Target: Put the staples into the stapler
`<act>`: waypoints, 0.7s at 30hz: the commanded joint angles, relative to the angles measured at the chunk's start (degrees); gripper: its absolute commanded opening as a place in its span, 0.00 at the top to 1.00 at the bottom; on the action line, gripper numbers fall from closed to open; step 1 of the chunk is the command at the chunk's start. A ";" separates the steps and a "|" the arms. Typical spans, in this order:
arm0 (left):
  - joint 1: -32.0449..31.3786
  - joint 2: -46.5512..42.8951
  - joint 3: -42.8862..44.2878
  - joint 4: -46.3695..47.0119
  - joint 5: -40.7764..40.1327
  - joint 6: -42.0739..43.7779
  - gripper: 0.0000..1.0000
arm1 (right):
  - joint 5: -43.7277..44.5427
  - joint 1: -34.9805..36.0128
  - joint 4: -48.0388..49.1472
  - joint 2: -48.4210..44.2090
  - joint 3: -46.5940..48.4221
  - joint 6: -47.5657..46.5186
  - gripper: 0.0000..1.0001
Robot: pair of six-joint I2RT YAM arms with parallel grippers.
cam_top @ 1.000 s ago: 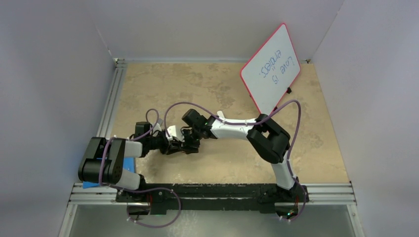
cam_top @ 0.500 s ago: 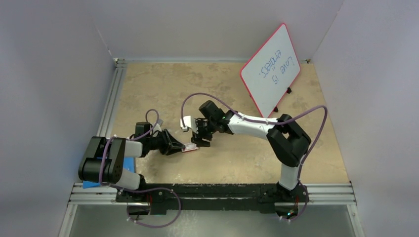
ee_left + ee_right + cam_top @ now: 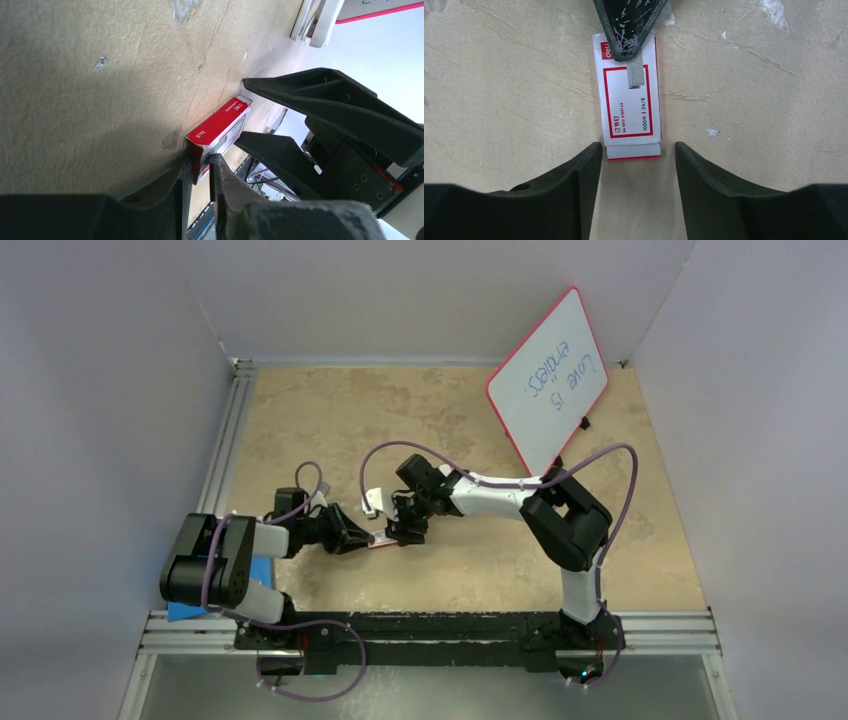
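The staples box (image 3: 629, 107), a red-and-white sleeve with its tray end (image 3: 634, 151) poking out, lies on the beige table. A short grey strip of staples (image 3: 635, 76) rests on top of it. My left gripper (image 3: 200, 162) is shut on the far end of the box (image 3: 220, 125), one finger (image 3: 629, 20) over the strip. My right gripper (image 3: 636, 147) is open, its tips on either side of the tray end. The top view shows both grippers (image 3: 368, 538) (image 3: 403, 530) meeting at the box (image 3: 383, 541). A white piece (image 3: 372, 502) lies just beyond; I cannot tell if it is the stapler.
A red-rimmed whiteboard (image 3: 548, 380) stands propped at the back right. A blue object (image 3: 262, 572) lies under the left arm. Aluminium rails run along the left edge (image 3: 225, 440) and the front edge (image 3: 450, 635). White walls enclose the table.
The right gripper drew back to the right from the left gripper, uncovering the box, then came back a little toward it. The left arm has stayed in place, holding the box.
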 commanded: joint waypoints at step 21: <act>-0.27 1.95 0.97 5.39 3.84 -0.99 0.84 | 0.37 1.71 -1.05 -0.37 2.59 -0.30 0.39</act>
